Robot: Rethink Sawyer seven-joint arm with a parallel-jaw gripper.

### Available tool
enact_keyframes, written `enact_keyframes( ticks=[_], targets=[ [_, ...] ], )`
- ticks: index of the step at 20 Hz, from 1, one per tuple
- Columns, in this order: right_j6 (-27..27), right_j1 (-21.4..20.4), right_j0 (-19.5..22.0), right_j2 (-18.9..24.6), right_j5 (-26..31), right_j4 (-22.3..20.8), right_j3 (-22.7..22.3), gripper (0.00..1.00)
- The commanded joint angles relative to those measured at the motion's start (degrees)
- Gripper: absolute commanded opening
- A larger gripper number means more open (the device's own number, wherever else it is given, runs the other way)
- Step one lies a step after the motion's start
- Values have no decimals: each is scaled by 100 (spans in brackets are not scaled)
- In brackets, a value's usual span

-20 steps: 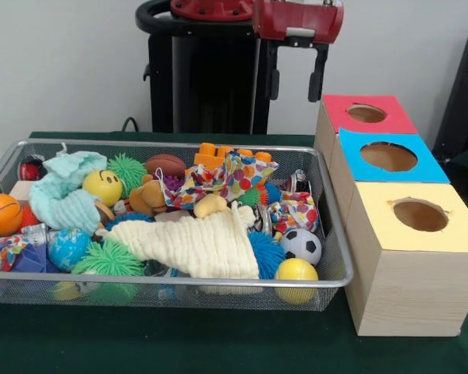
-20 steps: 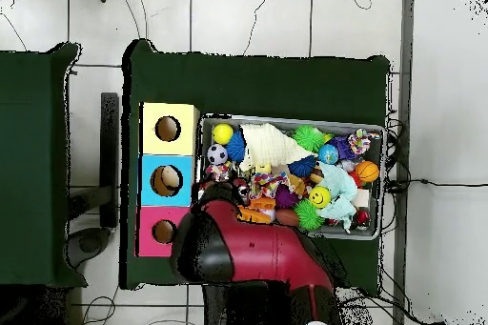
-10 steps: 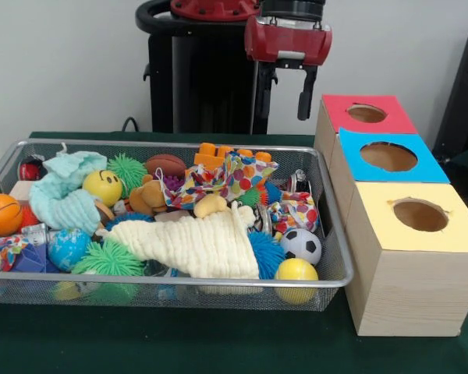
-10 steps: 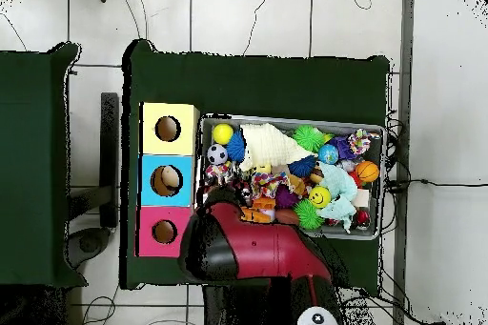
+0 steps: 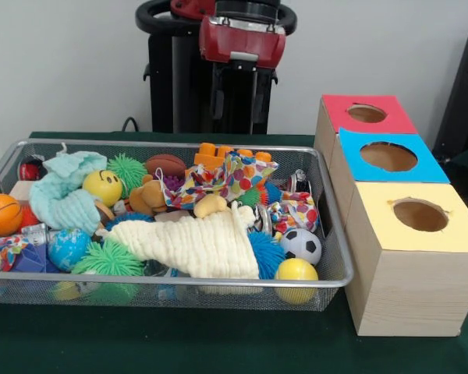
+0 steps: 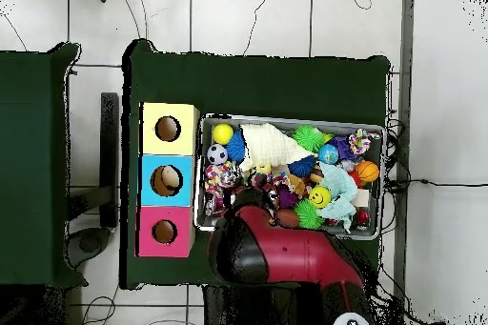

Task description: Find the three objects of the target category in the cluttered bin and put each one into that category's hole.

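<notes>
The wire mesh bin [image 5: 179,278] is full of toys; it also shows in the overhead view [image 6: 291,119]. One polka-dot cloth [image 5: 232,176] lies at the bin's back middle. A second polka-dot cloth [image 5: 296,209] lies near the right wall, above the soccer ball. A third polka-dot cloth [image 5: 0,251] lies at the front left corner. The yellow-topped box's hole [image 5: 420,215] is right of the bin, and shows overhead [image 6: 168,129]. My gripper [image 5: 238,97] hangs open and empty high over the bin's back rim. In the overhead view the red arm [image 6: 276,254] hides it.
A blue-topped box [image 5: 386,156] and a red-topped box [image 5: 366,113] stand behind the yellow one. A cream muslin cloth [image 5: 195,245], a mint-green cloth [image 5: 62,191], spiky balls, a soccer ball [image 5: 300,245] and a yellow ball [image 5: 296,273] crowd the bin. The black pedestal [image 5: 179,86] stands behind.
My gripper has moved left in the front view, from beside the red-topped box to over the bin's back rim. It stayed open. Nothing in the bin moved.
</notes>
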State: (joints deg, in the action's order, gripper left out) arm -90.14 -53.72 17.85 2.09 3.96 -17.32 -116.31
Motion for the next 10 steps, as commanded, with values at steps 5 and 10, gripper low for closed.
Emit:
enact_keyframes(
  ticks=[5,10],
  targets=[
    [-654,764,-191,-109,-736,-647,-68,100],
    [-724,1183,-198,-81,-875,-697,-43,100]
  ],
)
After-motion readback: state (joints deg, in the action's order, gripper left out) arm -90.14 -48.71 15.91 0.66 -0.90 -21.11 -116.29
